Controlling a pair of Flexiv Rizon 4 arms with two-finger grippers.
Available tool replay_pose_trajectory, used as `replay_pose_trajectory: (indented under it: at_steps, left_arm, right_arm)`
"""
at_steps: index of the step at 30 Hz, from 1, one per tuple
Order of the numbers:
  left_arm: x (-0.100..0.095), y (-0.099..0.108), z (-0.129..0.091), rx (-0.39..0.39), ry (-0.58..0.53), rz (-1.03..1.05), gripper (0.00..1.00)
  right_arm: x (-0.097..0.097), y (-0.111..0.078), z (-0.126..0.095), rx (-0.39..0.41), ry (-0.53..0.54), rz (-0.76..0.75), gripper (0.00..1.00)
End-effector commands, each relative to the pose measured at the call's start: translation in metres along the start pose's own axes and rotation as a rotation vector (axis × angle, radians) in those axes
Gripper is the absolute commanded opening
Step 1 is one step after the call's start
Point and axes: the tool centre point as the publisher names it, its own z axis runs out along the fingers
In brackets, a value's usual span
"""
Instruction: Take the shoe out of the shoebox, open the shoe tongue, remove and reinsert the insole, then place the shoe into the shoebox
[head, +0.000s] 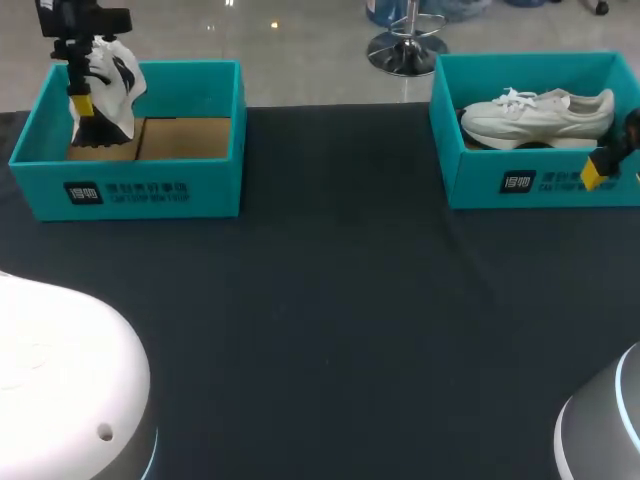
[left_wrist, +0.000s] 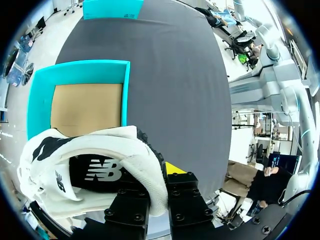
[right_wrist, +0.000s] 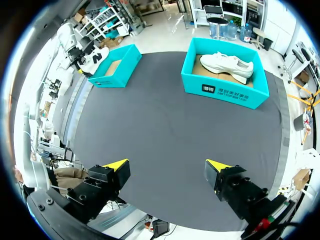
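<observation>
Holds white shoe pinched by its collar in left gripper, lifted above the teal left shoebox at 10 o'clock on the dark table. Right gripper spread wide with nothing between its fingers, high at the 3 o'clock side. Right shoebox at 2 o'clock, second shoe resting inside on its sole.

A white shoe hangs, seemingly upended, over a teal shoebox.
</observation>
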Motion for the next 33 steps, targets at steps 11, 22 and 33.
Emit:
replay_pose_trajectory:
  at_steps: [11, 22, 33]
  left_arm:
    - [-0.002, 0.012, -0.001, -0.124, -0.072, 0.241, 0.00]
    - [-0.011, 0.051, 0.008, -0.346, -0.201, 0.759, 0.00]
    - [-0.032, 0.090, 0.004, -0.549, -0.190, 1.263, 0.00]
  right_arm:
    - [0.000, 0.003, 0.000, 0.007, 0.001, 0.001, 1.00]
    - [0.000, 0.003, 0.000, 0.007, 0.001, 0.001, 1.00]
    - [0.000, 0.003, 0.000, 0.007, 0.001, 0.001, 1.00]
